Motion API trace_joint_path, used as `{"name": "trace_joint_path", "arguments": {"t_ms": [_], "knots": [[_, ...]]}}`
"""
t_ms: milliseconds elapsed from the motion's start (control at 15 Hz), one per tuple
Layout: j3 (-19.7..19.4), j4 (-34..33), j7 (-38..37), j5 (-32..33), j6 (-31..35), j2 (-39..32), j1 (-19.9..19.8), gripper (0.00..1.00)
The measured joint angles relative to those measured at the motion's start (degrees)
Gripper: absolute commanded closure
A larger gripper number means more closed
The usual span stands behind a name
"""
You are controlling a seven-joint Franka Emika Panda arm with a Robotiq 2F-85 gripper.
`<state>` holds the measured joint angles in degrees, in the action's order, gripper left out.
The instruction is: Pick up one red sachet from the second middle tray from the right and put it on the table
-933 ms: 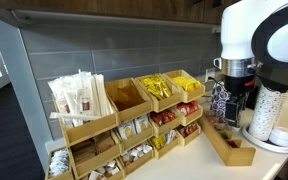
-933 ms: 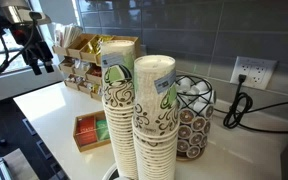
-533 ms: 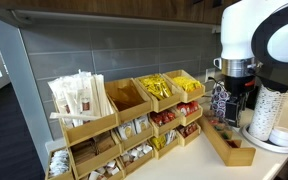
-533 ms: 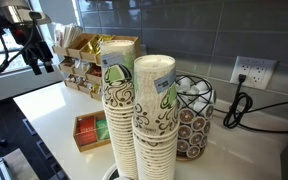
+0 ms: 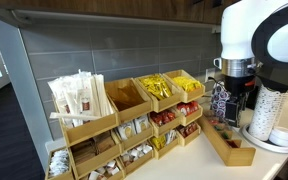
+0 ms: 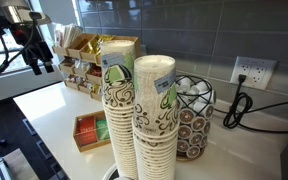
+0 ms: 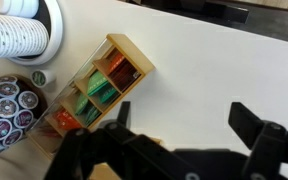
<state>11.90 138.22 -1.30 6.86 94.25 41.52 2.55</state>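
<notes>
Red sachet [image 5: 165,117] lies in its tray [image 5: 170,127], mid tier of the rack, off to one side of the pincer [image 7: 181,118]. Pincer spread wide, holding nothing, over bare bench [image 7: 209,60] near a low wooden box [image 7: 102,85]. Reads as the approach step: the next move calls for swinging across to the tray and nipping a single packet.

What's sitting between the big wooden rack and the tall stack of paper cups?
In an exterior view, a low wooden box of packets and a dark coffee-pod holder stand between the rack and the cups.
</notes>
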Motion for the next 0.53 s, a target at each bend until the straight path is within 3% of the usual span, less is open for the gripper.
{"name": "trace_joint_path", "arguments": {"t_ms": [533], "knots": [[0.1, 0.1, -0.1, -0.1, 0.1, -0.6, 1.4, 0.0]]}}
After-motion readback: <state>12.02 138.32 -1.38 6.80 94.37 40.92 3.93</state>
